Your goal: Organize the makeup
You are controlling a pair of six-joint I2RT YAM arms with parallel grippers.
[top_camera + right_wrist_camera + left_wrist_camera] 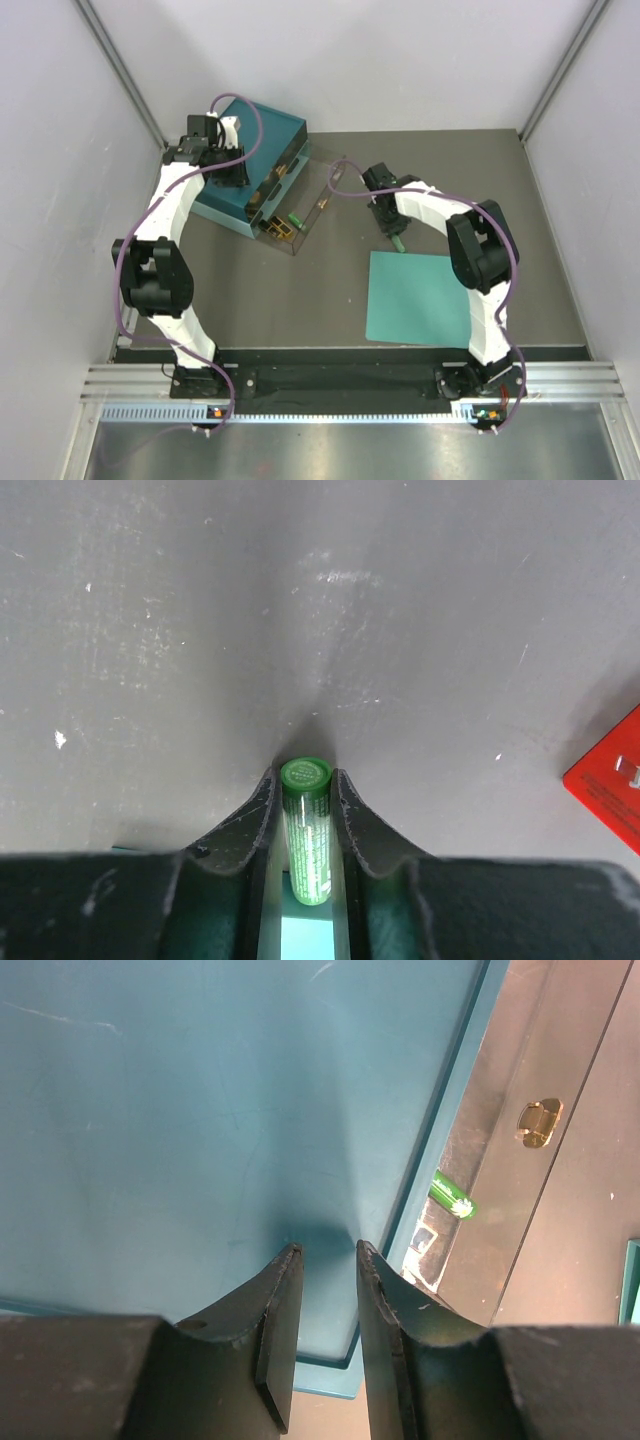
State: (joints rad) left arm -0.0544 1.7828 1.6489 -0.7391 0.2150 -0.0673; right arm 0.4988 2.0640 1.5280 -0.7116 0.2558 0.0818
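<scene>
Right end effector along green tube

Lab cell: white panels, aluminium rail

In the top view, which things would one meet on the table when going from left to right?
Teal box → clear organizer → teal mat.

Slim tube within the right pincer, seemingly just behind the mat; box well apart, leftward.
</scene>
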